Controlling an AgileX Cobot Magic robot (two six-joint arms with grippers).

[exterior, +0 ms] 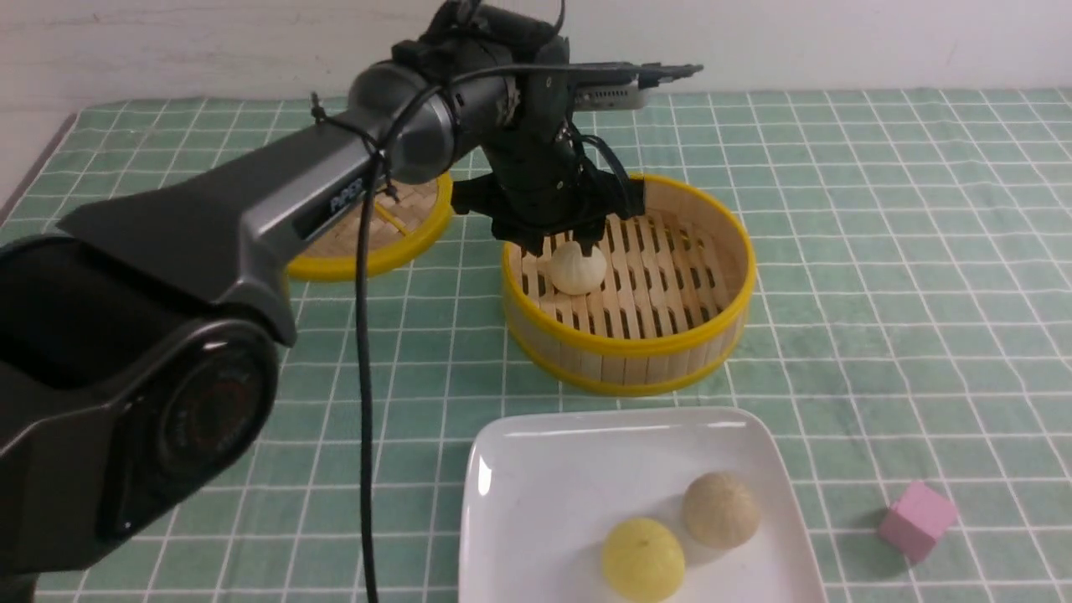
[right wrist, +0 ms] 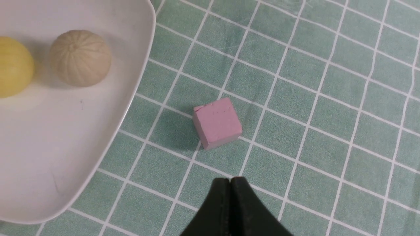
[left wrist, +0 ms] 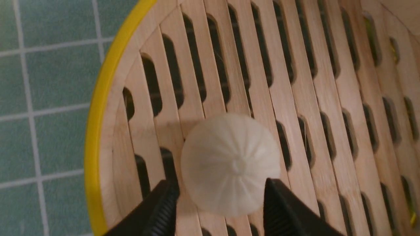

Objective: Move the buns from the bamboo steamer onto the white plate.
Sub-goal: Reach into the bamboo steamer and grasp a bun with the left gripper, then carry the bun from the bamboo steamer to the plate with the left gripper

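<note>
The left gripper [left wrist: 220, 191] is seen lowered into the bamboo steamer [exterior: 712, 327], jaws spread to the width of the cream-white bun [left wrist: 229, 157] and closing in on both flanks, firm grip not discernible; the yellow bun [exterior: 642, 559] is laid on the white plate [exterior: 536, 502]; the right gripper [right wrist: 230, 179] is clenched empty.

A green checked cloth [exterior: 879, 251] covers my bench. A flat yellow-rimmed lid [exterior: 394, 230] lies toward the far left, partly hidden from me. Near the front edge sits a tan bun [exterior: 720, 509] — a pink cube [exterior: 915, 519] lies toward the front right corner.
</note>
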